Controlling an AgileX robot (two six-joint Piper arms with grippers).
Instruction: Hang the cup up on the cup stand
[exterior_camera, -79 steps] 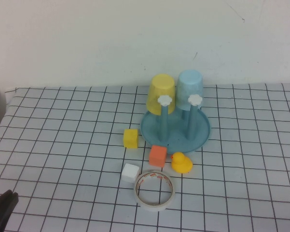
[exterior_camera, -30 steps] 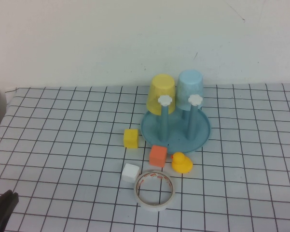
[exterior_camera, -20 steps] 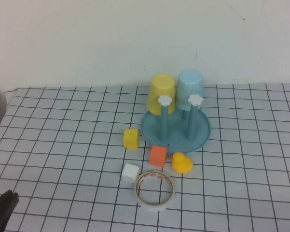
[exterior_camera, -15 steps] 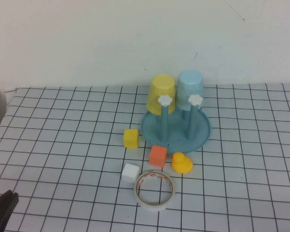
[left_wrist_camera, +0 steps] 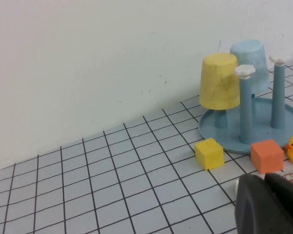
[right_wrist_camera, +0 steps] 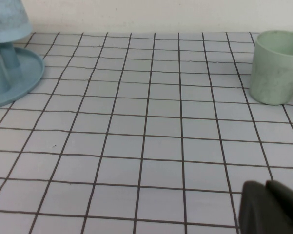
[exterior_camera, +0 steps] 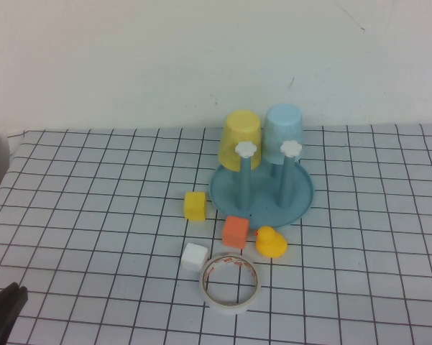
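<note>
The light blue cup [exterior_camera: 284,133] hangs upside down on a back peg of the blue-teal cup stand [exterior_camera: 296,206], next to a yellow cup [exterior_camera: 241,138] on another peg. Two front pegs with white flower knobs stand bare. The left wrist view shows the cup [left_wrist_camera: 251,56] and the stand [left_wrist_camera: 288,118] from the side. My left gripper [exterior_camera: 5,307] is held shut and empty high over the table's near left corner, far from the stand; its shut jaws show in the left wrist view [left_wrist_camera: 264,179]. My right gripper [right_wrist_camera: 266,184] is shut and empty, low over the table to the right of the stand [right_wrist_camera: 25,73].
In front of the stand lie a yellow cube [exterior_camera: 195,205], an orange cube [exterior_camera: 235,231], a white cube [exterior_camera: 194,256], a yellow rubber duck [exterior_camera: 270,242] and a white tape roll [exterior_camera: 231,282]. A pale green cup [right_wrist_camera: 275,66] stands upright in the right wrist view.
</note>
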